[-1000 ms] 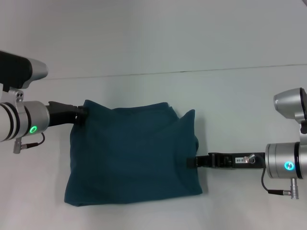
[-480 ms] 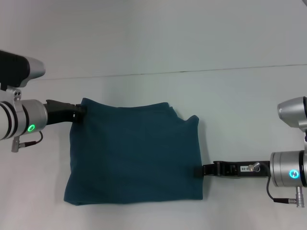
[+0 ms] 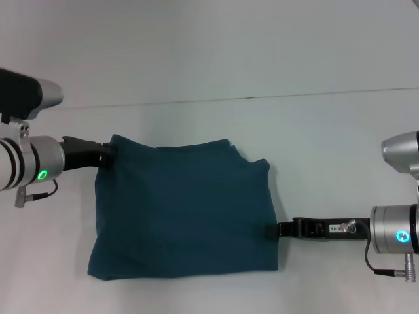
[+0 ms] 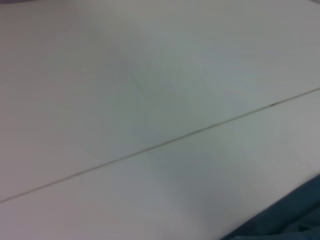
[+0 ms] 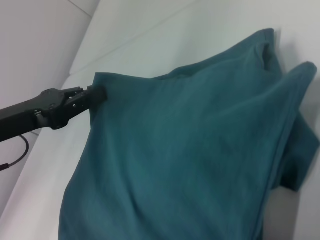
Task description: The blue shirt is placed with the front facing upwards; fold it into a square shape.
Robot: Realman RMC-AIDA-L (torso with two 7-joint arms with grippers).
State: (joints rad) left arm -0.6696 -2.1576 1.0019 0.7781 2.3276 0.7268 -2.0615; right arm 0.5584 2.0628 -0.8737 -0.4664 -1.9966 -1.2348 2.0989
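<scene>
Blue shirt folded, tools at both edges

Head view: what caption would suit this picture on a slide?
Left gripper at the folded blue shirt far corner, right gripper at its side edge.

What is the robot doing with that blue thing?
It is folding a blue shirt on a white table. The shirt is already folded into a rough rectangle. The left gripper is at the shirt's far left corner, and the right gripper is at its right edge, near the front.
</scene>
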